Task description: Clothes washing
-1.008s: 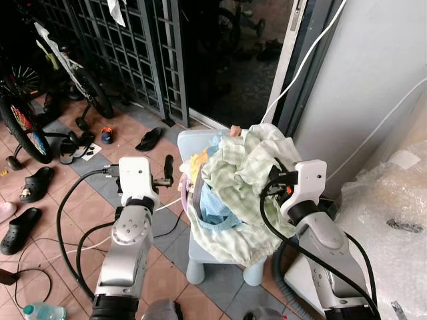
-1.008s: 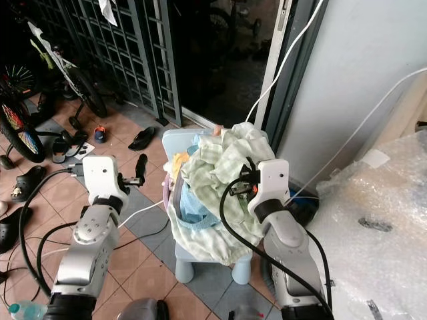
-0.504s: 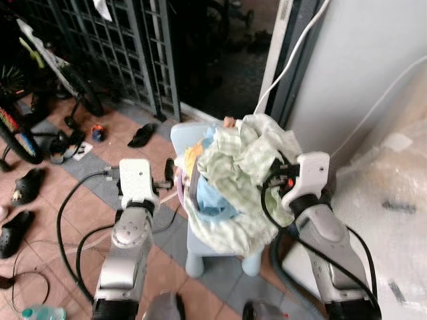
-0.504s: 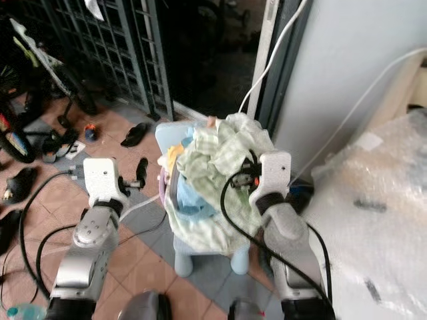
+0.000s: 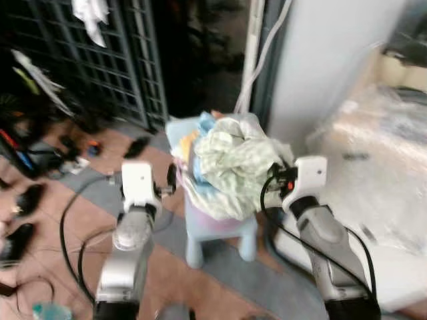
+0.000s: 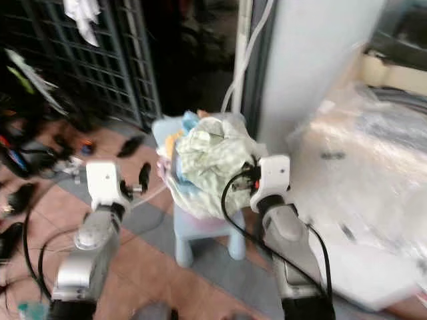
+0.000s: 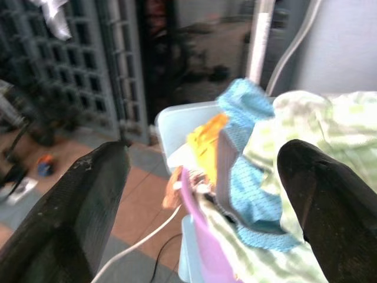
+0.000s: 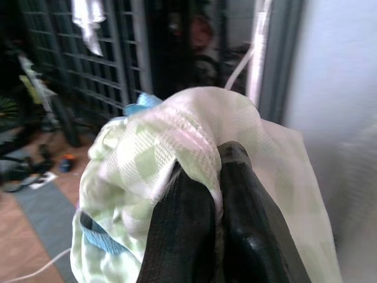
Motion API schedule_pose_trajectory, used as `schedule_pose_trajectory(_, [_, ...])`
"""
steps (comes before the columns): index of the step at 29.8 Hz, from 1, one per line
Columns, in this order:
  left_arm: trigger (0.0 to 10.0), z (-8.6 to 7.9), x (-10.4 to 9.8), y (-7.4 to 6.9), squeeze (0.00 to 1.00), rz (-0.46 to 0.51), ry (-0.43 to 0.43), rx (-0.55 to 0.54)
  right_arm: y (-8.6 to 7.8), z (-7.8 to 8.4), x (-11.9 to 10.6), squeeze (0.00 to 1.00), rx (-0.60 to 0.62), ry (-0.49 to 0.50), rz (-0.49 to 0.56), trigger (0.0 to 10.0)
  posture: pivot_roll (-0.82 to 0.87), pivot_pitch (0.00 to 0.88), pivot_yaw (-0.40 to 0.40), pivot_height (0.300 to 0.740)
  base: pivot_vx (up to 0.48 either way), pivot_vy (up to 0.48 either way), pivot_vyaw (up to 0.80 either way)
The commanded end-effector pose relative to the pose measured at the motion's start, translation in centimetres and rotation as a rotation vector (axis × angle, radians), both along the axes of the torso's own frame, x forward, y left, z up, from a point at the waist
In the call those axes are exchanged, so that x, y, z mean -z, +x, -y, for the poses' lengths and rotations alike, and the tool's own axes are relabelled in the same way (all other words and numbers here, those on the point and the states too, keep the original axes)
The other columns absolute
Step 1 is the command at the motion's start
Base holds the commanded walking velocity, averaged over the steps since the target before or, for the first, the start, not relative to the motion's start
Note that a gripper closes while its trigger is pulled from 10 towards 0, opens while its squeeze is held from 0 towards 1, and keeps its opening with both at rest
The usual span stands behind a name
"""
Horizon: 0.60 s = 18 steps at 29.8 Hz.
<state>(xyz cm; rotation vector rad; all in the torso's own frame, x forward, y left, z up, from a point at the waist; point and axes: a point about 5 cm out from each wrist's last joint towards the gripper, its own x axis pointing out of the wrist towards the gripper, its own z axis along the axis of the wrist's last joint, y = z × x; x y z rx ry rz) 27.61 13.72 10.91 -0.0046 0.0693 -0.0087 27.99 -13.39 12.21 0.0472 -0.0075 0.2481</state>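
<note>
A heap of clothes sits on a small light-blue chair [image 5: 195,244]. On top is a green-and-white checked cloth [image 5: 237,160], with a blue cloth [image 7: 250,177] and a yellow piece [image 7: 203,138] under it. A pink basket rim [image 7: 197,236] pokes out at the heap's left side. My right gripper [image 5: 274,176] is at the heap's right side, shut on a fold of the checked cloth [image 8: 177,138]; its fingers [image 8: 184,236] pinch the fabric. My left gripper [image 5: 171,180] hovers just left of the heap, open and holding nothing, its fingers [image 7: 88,224] spread wide.
A black metal grille gate [image 5: 127,60] with a white rag [image 5: 90,13] hanging on it stands at the back left. Shoes [image 5: 137,147] lie on the tiled floor. A grey wall [image 5: 320,60] rises behind the chair. A plastic-wrapped bulk [image 5: 380,160] fills the right.
The whole view has swung and blurred, so the camera moved. My right gripper stays shut on the checked cloth, which now looks bunched higher on the heap. The left gripper stays open beside it.
</note>
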Motion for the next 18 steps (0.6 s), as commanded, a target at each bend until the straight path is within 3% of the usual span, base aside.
schedule_pose_trajectory(1, [10.0,0.63,-0.71,0.11,0.0,0.023,-0.003,0.023,0.28,0.34,-0.58,0.0,0.006,-0.011,0.02,10.0,-0.01,0.0,0.052,0.74,0.0,0.0,-0.8])
schedule_pose_trajectory(18, [10.0,0.41,-0.16,-0.1,0.0,-0.004,-0.018,0.015,0.84,1.08,-1.1,0.0,0.042,-0.038,0.045,10.0,-0.02,0.012,0.037,0.74,0.0,0.0,-0.8])
